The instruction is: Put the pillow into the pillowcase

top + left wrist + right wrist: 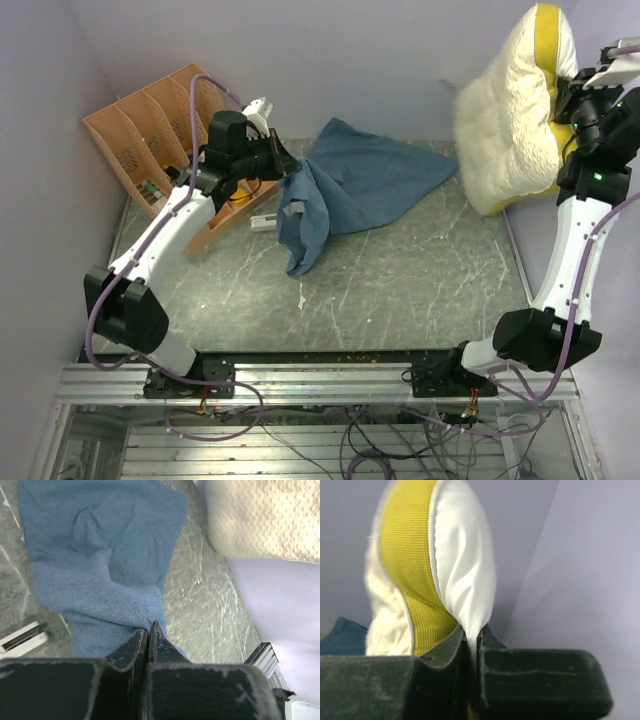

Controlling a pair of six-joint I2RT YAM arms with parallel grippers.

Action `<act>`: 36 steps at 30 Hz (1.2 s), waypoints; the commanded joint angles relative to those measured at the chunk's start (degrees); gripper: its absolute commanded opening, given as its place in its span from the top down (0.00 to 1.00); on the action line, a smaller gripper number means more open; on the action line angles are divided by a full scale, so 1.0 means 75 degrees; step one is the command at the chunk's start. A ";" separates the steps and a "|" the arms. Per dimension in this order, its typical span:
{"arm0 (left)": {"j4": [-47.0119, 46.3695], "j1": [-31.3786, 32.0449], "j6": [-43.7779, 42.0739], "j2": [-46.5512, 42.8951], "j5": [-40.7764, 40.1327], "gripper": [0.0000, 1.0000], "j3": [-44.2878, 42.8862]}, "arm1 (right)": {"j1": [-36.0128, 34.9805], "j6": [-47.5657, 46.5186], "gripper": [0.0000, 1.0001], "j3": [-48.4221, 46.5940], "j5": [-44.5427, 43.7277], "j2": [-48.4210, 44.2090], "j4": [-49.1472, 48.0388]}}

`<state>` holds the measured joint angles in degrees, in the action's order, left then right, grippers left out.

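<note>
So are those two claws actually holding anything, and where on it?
Yes: the left gripper pinches the pillowcase at its edge, and the right gripper pinches the pillow by its seam edge.

Open worktop [400, 290] runs across the front and centre, and that's the wide lane for a hand to sweep through. Back centre is taken up by the pillowcase [365, 175], spread out in wrinkles. One end of it hangs from the left hand [292, 168], pinched up off the surface. Far left, an orange rack [140, 130] blocks the back corner, and a small white gadget [263, 223] lies just beside the hanging cloth. Over on the right, the pillow [505, 120] is held up by the right hand [566, 98], crowding the back right corner near the wall [380, 60]. Can't tell whether its lower edge touches the worktop.
</note>
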<state>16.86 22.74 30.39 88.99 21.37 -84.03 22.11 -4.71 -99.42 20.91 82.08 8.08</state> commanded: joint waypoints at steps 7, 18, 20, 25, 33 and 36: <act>0.2253 -0.0955 -0.1234 -0.2010 -0.3047 0.93 0.1651 | -0.1019 -0.0246 1.00 0.2130 0.3143 -0.1483 -0.0286; 0.2141 -0.1509 -0.0847 -0.3977 -0.1304 0.93 0.2061 | -0.2906 -0.2308 0.97 0.4099 0.3628 -0.0375 0.1357; 0.2321 -0.1510 -0.0864 -0.4172 -0.1431 0.93 0.1674 | -0.3181 -0.3176 0.74 0.3763 0.4524 -0.0202 0.2305; 0.2142 -0.1509 -0.0530 -0.4328 -0.0922 0.93 0.1062 | -0.4259 -0.4131 0.17 0.3124 0.5497 -0.0608 0.3077; -0.0695 -0.1500 0.1858 -0.3984 0.1825 0.93 0.1405 | -0.7608 -0.2155 0.03 0.3705 0.4516 -0.0802 -0.0323; -0.1241 -0.1460 0.2293 -0.3782 0.2193 0.93 0.1435 | -0.8010 -0.1295 0.03 0.3642 0.3349 -0.0145 -0.1441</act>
<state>20.51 11.46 38.52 59.48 28.03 -73.71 -34.63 -24.23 -73.08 57.21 75.42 11.94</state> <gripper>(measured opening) 0.081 0.965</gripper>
